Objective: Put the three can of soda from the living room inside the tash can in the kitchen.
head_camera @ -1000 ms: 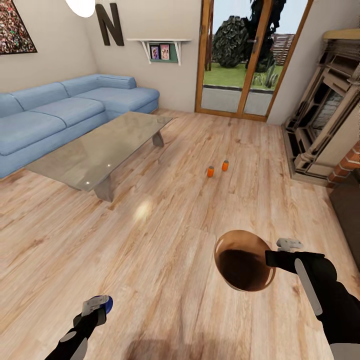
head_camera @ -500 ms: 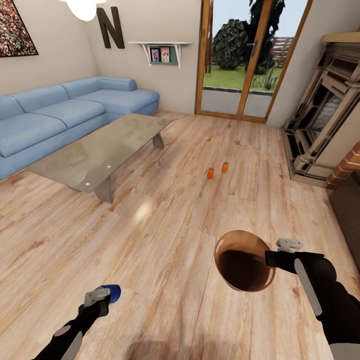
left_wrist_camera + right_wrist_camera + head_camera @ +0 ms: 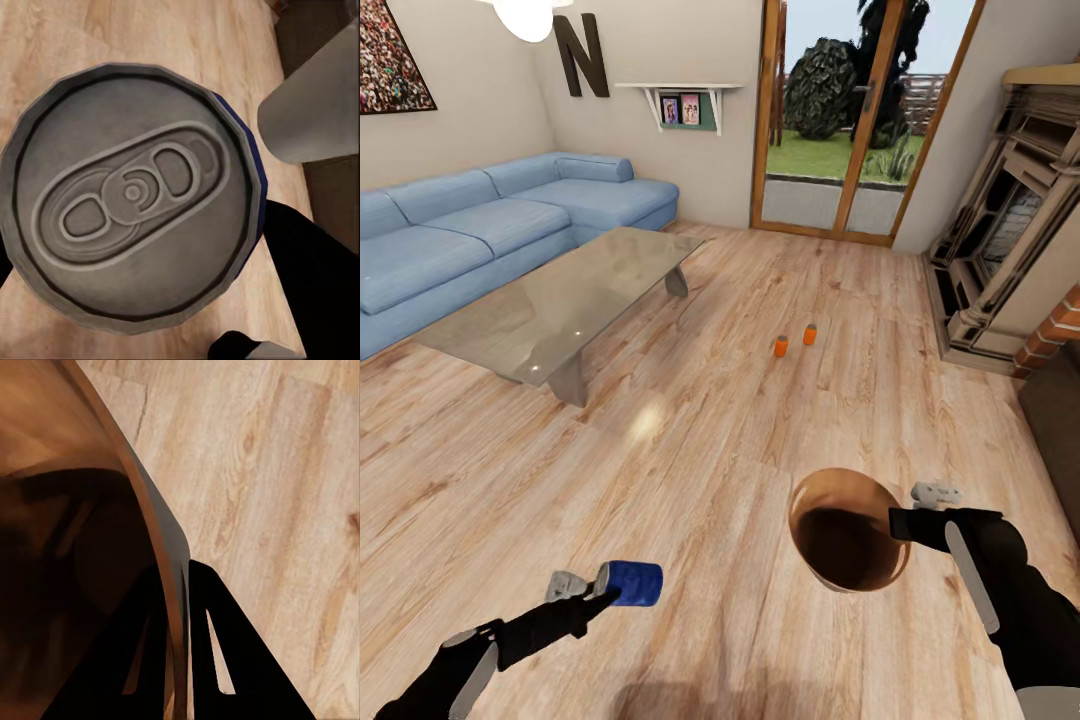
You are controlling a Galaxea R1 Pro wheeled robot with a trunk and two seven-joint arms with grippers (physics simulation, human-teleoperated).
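Left claw [image 3: 592,590] clamped on a blue soda can [image 3: 629,583] held sideways above the wood floor [image 3: 690,470], right claw [image 3: 900,521] pinching the brown trash can's [image 3: 840,530] rim, two orange soda cans [image 3: 796,340] upright on the floor beyond, right of the glass table [image 3: 560,300].

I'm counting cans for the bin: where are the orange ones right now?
Head view: two orange cans stand side by side on the wood floor, between the low table and the fireplace.
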